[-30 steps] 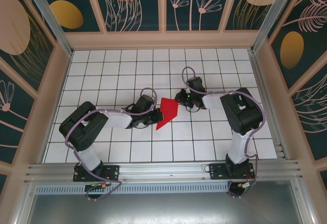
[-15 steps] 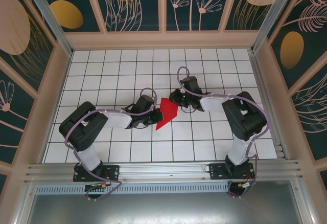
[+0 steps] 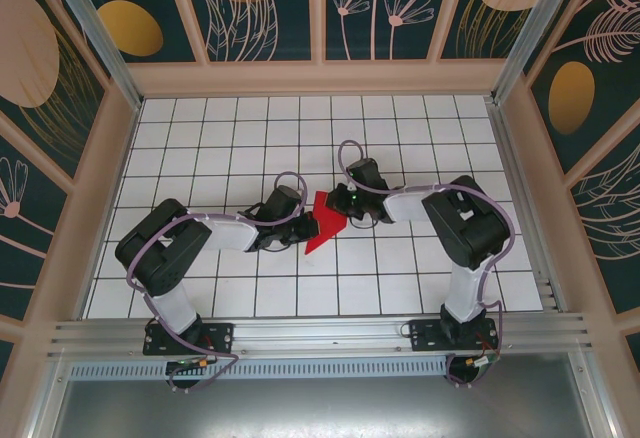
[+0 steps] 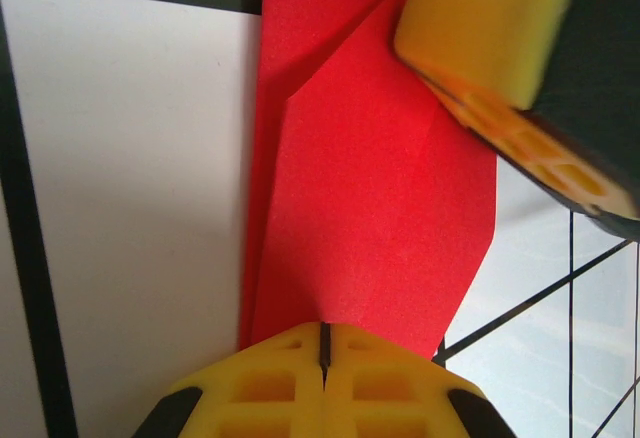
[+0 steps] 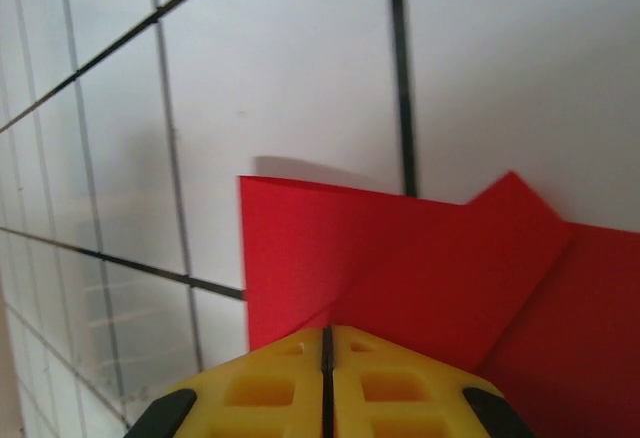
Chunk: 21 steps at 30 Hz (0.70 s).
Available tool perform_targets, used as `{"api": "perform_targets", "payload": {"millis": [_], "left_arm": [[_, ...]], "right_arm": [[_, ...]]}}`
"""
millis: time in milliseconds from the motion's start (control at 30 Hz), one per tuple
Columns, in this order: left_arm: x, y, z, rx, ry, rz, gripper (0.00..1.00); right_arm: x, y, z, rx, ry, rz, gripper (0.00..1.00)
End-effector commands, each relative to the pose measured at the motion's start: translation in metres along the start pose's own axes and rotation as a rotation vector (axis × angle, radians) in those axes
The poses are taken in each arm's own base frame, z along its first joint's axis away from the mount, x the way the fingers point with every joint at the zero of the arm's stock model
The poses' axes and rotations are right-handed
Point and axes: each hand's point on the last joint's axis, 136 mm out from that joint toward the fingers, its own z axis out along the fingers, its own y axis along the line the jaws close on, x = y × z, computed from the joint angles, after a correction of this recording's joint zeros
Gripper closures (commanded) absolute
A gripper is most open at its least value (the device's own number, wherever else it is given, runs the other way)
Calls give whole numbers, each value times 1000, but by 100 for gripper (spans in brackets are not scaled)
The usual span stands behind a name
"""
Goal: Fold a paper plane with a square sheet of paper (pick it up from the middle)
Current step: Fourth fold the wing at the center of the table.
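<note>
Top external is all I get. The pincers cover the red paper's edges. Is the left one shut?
Observer: Yes. The left wrist view shows the left pincer shut, tips together at the near edge of the red paper.
Operator: Right one?
Observer: The right pincer is slightly open, tips at the edge of a folded flap.
Operator: Clamped between the tips?
Observer: In the left pincer, most likely. The sheet shows face-on beneath the right pincer's tips, not edge-on between them.
</note>
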Motion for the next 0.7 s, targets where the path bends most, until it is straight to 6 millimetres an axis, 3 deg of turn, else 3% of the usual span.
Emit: {"api": "perform_targets", "payload": {"millis": [0, 367, 667], "left_arm": [[81, 113, -13, -396, 244, -74, 100], [85, 115, -15, -400, 248, -73, 100], [84, 115, -16, -398, 243, -73, 100]], "right_arm": [[1, -28, 5, 102, -25, 29, 90], [-47, -62, -6, 183, -126, 51, 89], [-66, -56, -11, 150, -153, 37, 89]]}}
